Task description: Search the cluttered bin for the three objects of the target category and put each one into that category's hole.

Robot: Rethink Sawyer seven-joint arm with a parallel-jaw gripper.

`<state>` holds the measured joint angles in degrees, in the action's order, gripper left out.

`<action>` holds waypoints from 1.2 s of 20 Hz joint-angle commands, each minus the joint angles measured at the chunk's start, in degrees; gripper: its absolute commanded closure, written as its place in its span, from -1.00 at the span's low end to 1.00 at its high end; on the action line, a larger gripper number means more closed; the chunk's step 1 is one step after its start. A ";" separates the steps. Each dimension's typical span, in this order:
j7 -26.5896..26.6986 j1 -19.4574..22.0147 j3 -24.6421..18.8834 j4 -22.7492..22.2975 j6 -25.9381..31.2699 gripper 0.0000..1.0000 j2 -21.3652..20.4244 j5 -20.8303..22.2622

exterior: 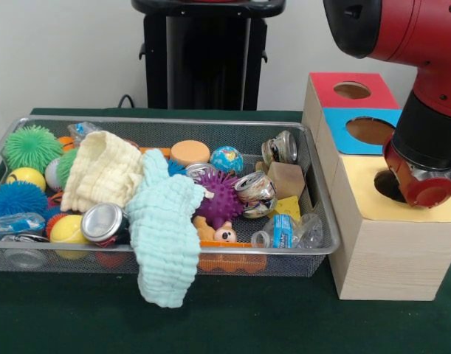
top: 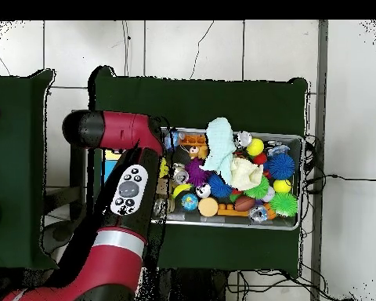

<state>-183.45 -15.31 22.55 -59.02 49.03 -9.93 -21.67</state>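
Note:
The silver wire-mesh bin (exterior: 319, 249) lies on the green table and is full of clutter; it also shows in the overhead view (top: 300, 182). The yellow-topped wooden box (exterior: 391, 247) stands right of it. Its round hole (exterior: 386, 186) shows only as a dark sliver. The red and black arm's end (exterior: 423, 171) hangs right over that hole with the gripper down inside it, so I cannot see whether it holds anything. In the overhead view the arm (top: 132, 192) covers the boxes.
In the bin are crushed cans (exterior: 103, 221) (exterior: 256, 189) (exterior: 281, 147), a mint cloth (exterior: 162, 232) draped over the front rim, a cream cloth (exterior: 103, 171), spiky balls (exterior: 222, 199) (exterior: 32, 146), and a plastic bottle (exterior: 288, 232). The blue-topped box (exterior: 367, 130) and red-topped box (exterior: 352, 90) stand behind the yellow one.

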 commanded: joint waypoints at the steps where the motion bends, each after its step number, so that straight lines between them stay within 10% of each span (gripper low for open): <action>1: -2.65 3.07 -5.50 -4.23 -4.83 -1.00 -0.23 -0.53; 24: -3.13 2.30 -3.01 -2.19 4.79 -1.00 -4.52 -0.06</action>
<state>-183.45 -15.32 22.45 -59.72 49.92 -10.61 -21.64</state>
